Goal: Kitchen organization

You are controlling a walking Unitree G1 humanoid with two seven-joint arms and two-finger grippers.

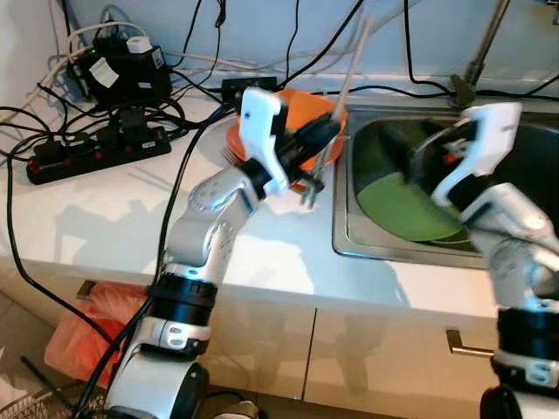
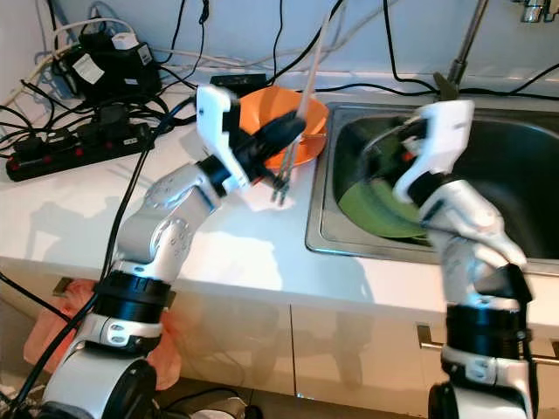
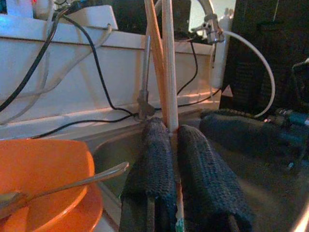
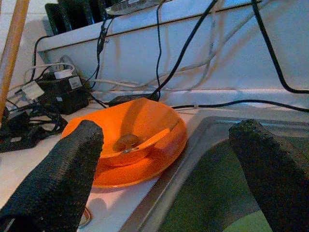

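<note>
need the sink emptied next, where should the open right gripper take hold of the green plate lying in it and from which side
Best guess: the green plate lies low in the sink, so only its rim offers an edge. The right gripper hangs open over the basin; come down from above and pinch the rim on the side nearest the orange bowl, which shows bare. Left gripper is busy with chopsticks.

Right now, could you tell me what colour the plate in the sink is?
Green plate, clearest in the left eye view.

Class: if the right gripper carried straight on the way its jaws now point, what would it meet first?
Probably the orange bowl: the right gripper, jaws open over the sink, points at it in the wrist view. Depth is unclear.
</note>
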